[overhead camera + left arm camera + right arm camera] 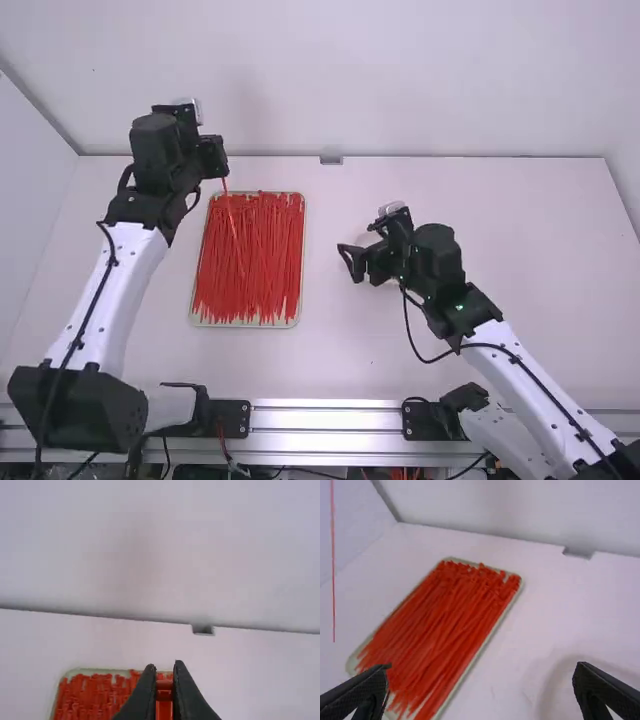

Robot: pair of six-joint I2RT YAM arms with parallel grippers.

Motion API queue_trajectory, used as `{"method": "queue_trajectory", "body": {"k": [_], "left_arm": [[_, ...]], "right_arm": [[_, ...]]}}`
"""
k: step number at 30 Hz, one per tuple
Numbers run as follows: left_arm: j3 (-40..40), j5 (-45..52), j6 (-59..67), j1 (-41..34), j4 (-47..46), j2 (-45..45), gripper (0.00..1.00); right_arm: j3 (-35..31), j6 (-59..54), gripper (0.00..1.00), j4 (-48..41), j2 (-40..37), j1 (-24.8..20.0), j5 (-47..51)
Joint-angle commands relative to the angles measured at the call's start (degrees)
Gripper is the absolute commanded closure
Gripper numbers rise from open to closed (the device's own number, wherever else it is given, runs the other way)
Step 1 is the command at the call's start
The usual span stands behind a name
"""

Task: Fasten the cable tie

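Left wrist view: left gripper (163,672) pinched narrow on one red cable tie (163,706). Right wrist view: that tie hangs straight down, a thin line. Left arm raised above far left corner of tray (303,250) of red ties (248,258). Right gripper (350,265) spread wide, right of tray.

Held the left gripper (219,170) raised near the table's far edge, toward its far left corner, left arm stretched steeply up from its base, fingers (147,692) pinched tight on one red cable tie (163,707). Held the right gripper (348,265) raised near the table's middle, pointed toward the left edge, jaws spread wide.
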Motion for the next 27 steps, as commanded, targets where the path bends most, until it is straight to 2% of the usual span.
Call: {"method": "queue_trajectory", "body": {"k": [1, 4, 11, 18, 20, 27], "left_arm": [[-2.4, 6.84, -0.2, 0.22, 1.33, -1.81, 0.98], [-4.87, 11.65, -0.44, 0.13, 4.09, -2.49, 0.98], [-13.97, 21.97, -7.8, 0.22, 19.3, -2.82, 0.98], [-18.53, 31.71, -14.38, -0.24, 32.57, -2.82, 0.98], [-19.26, 32.2, -15.23, -1.49, 35.63, -2.82, 0.98], [-18.82, 29.73, -14.1, -7.61, 36.92, -2.91, 0.98]], "right_arm": [[1.92, 0.02, 0.02, 1.64, 0.11, 0.33, -3.76], [1.92, 1.36, 0.02, 3.78, 0.11, 0.31, -4.85], [1.9, 3.43, 0.02, 11.76, 0.13, 0.28, -6.51], [1.9, 7.93, 0.02, 18.38, 0.13, 0.28, -6.47], [1.9, 7.96, 0.02, 20.39, 0.13, 0.28, -6.51], [1.9, 11.1, 0.02, 29.4, 4.39, 2.25, -6.64]]}}
